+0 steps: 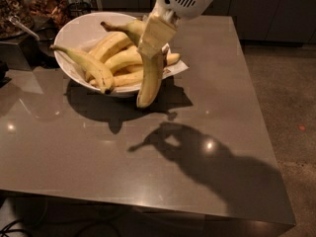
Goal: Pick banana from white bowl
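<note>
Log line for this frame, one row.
end effector: above rim of white bowl, shut on banana | banana: hanging tip down | white bowl: other bananas inside

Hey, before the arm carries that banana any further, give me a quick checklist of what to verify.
1. Grasp: ok. The gripper above the bowl's near rim is shut on the banana, which hangs straight down.
2. Banana clear of the white bowl: cannot tell. Its lower end overlaps the near rim.
3. Other bananas: ok. They lie in the bowl.
4. Bowl upright on the table: ok.
5. Grip security: cannot tell. It holds near the middle, but the banana may swing.
</note>
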{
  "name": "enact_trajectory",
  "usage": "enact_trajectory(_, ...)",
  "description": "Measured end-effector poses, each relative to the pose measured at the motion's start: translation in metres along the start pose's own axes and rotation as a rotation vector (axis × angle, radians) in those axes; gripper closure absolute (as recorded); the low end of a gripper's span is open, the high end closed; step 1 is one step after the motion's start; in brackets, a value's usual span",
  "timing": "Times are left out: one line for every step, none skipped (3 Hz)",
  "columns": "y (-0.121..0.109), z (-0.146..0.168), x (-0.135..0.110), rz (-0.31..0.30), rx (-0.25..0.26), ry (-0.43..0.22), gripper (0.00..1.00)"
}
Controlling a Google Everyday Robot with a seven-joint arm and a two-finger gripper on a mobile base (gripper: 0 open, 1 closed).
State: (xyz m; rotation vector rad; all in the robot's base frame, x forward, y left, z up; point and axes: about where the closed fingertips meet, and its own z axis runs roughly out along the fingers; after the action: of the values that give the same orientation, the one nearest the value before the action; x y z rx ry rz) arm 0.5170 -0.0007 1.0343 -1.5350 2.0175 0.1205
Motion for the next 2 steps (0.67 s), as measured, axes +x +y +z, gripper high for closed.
enact_trajectory(0.006, -0.003, 0.019, -0.001, 0.000, -0.012, 1.00)
enact_trajectory(0.013, -0.004, 0.041, 0.005, -0.008, -0.024, 1.00)
